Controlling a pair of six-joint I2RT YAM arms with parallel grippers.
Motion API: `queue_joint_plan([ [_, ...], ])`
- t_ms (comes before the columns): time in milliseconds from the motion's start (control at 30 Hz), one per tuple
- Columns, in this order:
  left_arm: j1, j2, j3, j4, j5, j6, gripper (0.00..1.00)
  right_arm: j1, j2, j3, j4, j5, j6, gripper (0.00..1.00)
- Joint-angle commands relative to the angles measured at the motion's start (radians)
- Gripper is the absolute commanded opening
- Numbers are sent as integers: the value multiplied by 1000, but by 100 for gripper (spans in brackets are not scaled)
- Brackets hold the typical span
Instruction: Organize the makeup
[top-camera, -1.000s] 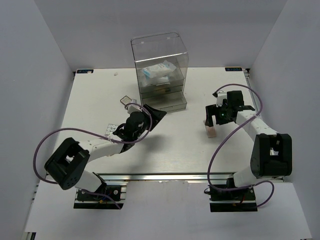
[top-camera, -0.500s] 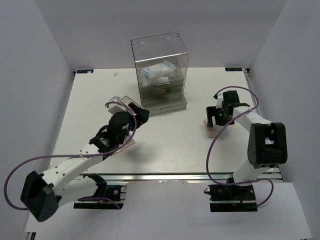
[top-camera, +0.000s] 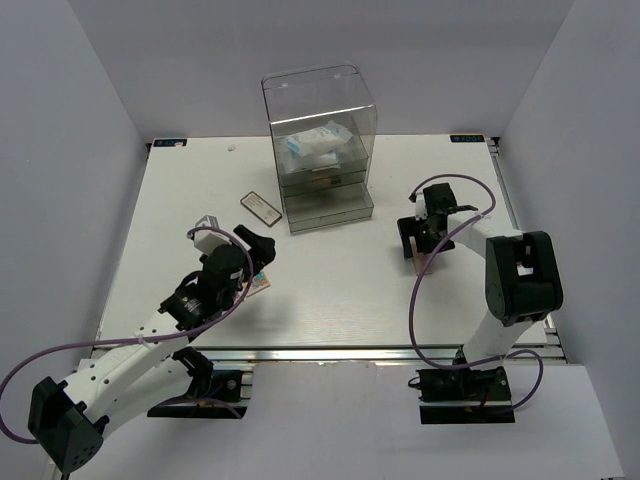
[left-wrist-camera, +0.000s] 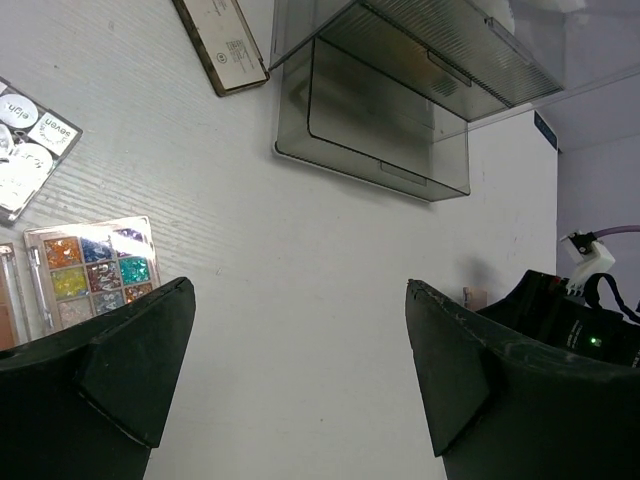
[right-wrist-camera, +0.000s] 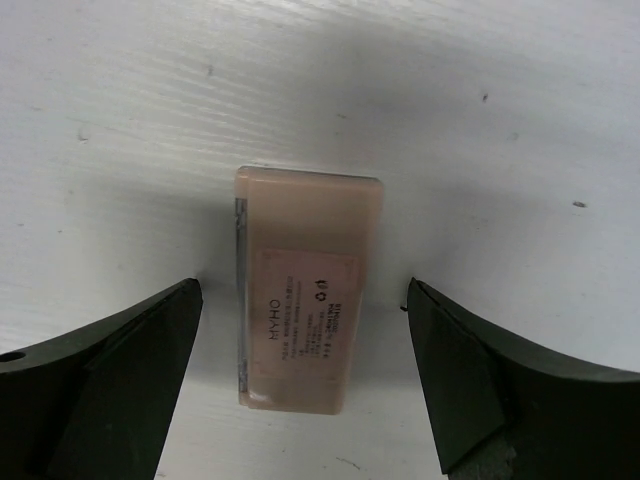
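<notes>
On the left, the left pincer hangs spread wide and empty over the white table. The multicoloured square eyeshadow palette and the clear white-grid palette lie just beside its left finger, so a careless descent could clip an edge and skid or flip one. Farther on, the dark-framed flat case lies near the corner of the tall clear acrylic drawer box. It is thin enough that fingers may slide over it or shove it against the box. On the right, the right pincer is spread astride the flat peach rectangular palette, touching neither side. Closing too high could make the fingers slip off its shallow edges, and uneven contact could twist it away.
</notes>
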Motion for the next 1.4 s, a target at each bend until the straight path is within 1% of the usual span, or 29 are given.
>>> queue_joint_plan([
  [0, 2, -21, -3, -29, -17, -12, 95, -6, 29, 32, 13, 51, 9, 88],
  [33, 3, -21, -3, -29, -17, -10, 95, -4, 32, 30, 15, 62, 3, 87],
  [133, 2, -22, -4, -29, -22, -4, 95, -4, 49, 16, 18, 90, -19, 79],
  [167, 3, -21, -3, -29, -25, -4, 96, -6, 52, 10, 18, 93, -27, 74],
  [233, 3, -16, -3, -27, -28, 1, 96, -6, 58, -8, 20, 82, -40, 68],
  [267, 3, -15, -1, -27, -31, 1, 96, -6, 58, -14, 21, 71, -45, 61],
  [333, 2, -6, 2, -29, -33, 2, 96, -6, 54, -30, 26, 59, -60, 54],
  [367, 3, -1, 2, -30, -34, 1, 96, -6, 49, -34, 32, 47, -66, 46],
  [433, 3, 10, 2, -32, -39, -5, 95, -4, 34, -42, 41, 24, -91, 39],
  [467, 3, 16, 2, -27, -39, -8, 95, -6, 28, -44, 46, 13, -102, 31],
  [500, 3, 19, 1, -24, -36, -9, 95, -6, 12, -42, 49, 2, -112, 25],
  [533, 2, 24, 0, -23, -34, -12, 94, -6, 0, -39, 53, -36, -144, 20],
  [567, 2, 33, 4, -23, -33, -13, 94, -4, -29, -33, 61, -56, -161, 11],
  [600, 3, 39, 4, -26, -31, -18, 94, -6, -47, -27, 63, -82, -183, 7],
  [667, 5, 53, 5, -32, -25, -27, 93, -6, -96, 4, 61, -186, -257, 0],
  [700, 6, 57, 5, -32, -22, -33, 93, -6, -112, 18, 58, -224, -283, 0],
  [733, 8, 59, 4, -33, -20, -42, 93, -6, -126, 31, 52, -327, -356, 0],
  [767, 14, 63, 1, -30, -13, -47, 93, -3, -156, 59, 41, -419, -396, 0],
  [800, 17, 65, 0, -27, -13, -47, 93, 0, -170, 70, 43, -420, -428, 0],
  [833, 20, 65, -1, -24, -3, -47, 93, 7, -179, 81, 44, -493, -462, 0],
  [867, 28, 68, -1, -24, 1, -47, 93, 19, -196, 114, 31, -533, -558, 0],
  [933, 37, 71, 0, -24, 10, -42, 93, 42, -205, 136, 38, -577, -606, 0],
  [1000, 49, 74, 0, -23, 23, -38, 93, 97, -204, 168, 50, -581, -697, 0],
  [1167, 75, 85, 2, -15, 56, -32, 93, 262, -164, 179, 205, -457, -862, 0],
  [1200, 77, 88, 4, -18, 61, -32, 93, 284, -156, 177, 242, -437, -910, 0],
  [1233, 80, 91, 7, -21, 64, -30, 93, 299, -146, 176, 315, -403, -933, 0],
  [1267, 83, 91, 8, -29, 70, -30, 93, 330, -115, 180, 348, -383, -953, 0],
  [1367, 88, 90, 10, -41, 73, -32, 93, 364, -33, 239, 421, -316, -1010, 0],
])
